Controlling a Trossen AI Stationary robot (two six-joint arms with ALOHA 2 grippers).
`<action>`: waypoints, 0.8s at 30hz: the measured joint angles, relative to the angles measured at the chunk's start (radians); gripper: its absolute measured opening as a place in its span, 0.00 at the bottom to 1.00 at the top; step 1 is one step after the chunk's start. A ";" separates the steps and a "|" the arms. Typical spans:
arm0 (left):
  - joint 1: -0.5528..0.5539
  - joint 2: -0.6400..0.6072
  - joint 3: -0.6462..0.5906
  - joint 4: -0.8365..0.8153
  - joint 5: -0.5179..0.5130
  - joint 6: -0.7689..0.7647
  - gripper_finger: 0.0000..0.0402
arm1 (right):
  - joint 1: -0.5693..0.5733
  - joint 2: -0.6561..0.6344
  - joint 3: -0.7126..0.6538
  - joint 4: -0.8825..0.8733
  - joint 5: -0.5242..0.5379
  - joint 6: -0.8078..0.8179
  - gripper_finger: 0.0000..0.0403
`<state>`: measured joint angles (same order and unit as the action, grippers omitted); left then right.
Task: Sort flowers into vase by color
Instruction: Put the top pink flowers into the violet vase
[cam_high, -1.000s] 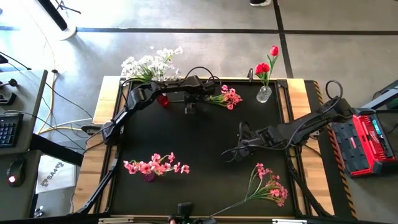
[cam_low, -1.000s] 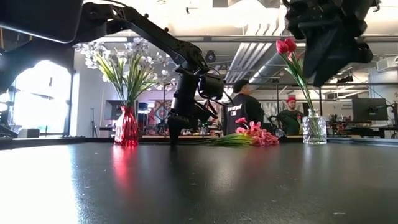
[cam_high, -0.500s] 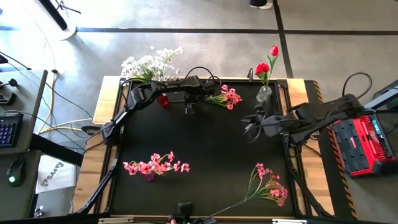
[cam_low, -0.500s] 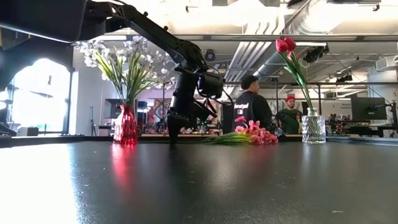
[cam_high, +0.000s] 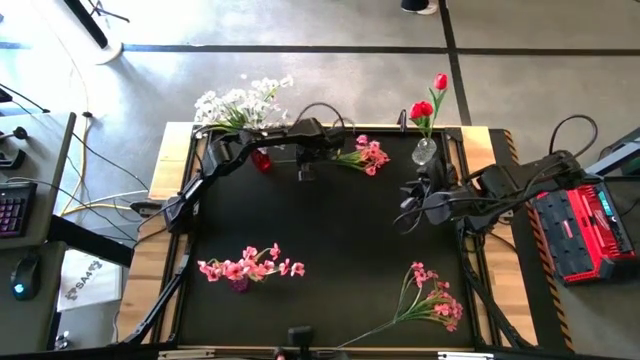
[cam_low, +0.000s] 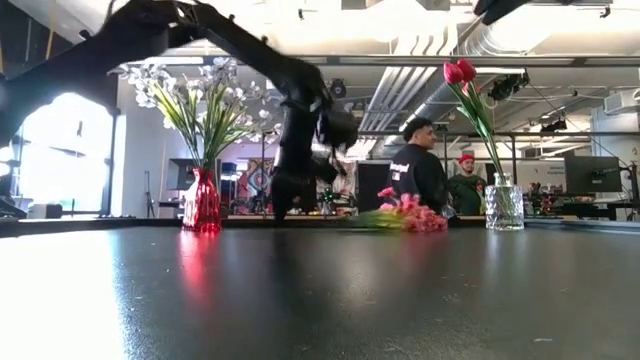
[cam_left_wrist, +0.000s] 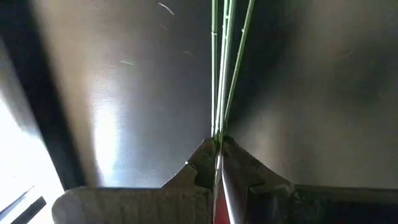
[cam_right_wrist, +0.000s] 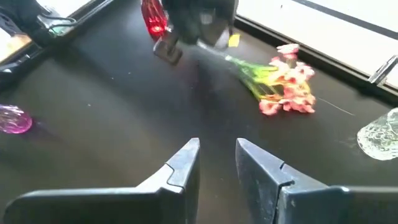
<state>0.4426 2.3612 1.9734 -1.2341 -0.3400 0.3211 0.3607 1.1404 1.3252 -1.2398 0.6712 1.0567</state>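
Thin green stems (cam_left_wrist: 221, 74) of a pink spray (cam_high: 366, 155) are pinched in the left gripper (cam_high: 306, 172) near the red vase (cam_high: 262, 160), apparently for lifting. The right gripper (cam_right_wrist: 217, 163) is held empty, narrowly parted, over the table's right side.

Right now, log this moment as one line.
left pincer: shut on pink spray stems | right pincer: open, empty, over table's right side | pink vase: holds pink blooms

Glossy black tabletop (cam_low: 330, 300) (mirror-like), cut clear-glass vase (cam_low: 504, 208).
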 joint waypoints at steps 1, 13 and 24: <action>-0.002 -0.020 0.021 0.008 0.013 -0.003 0.00 | 0.000 0.000 -0.003 0.001 0.000 0.000 0.23; -0.065 -0.157 0.213 0.026 0.061 -0.032 0.00 | 0.000 0.000 -0.005 0.009 -0.002 -0.002 0.23; -0.128 -0.213 0.362 0.050 0.118 -0.177 0.00 | 0.000 0.000 -0.006 0.013 -0.025 -0.018 0.23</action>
<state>0.3146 2.1486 2.3357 -1.1844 -0.2224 0.1440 0.3611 1.1408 1.3193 -1.2266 0.6460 1.0386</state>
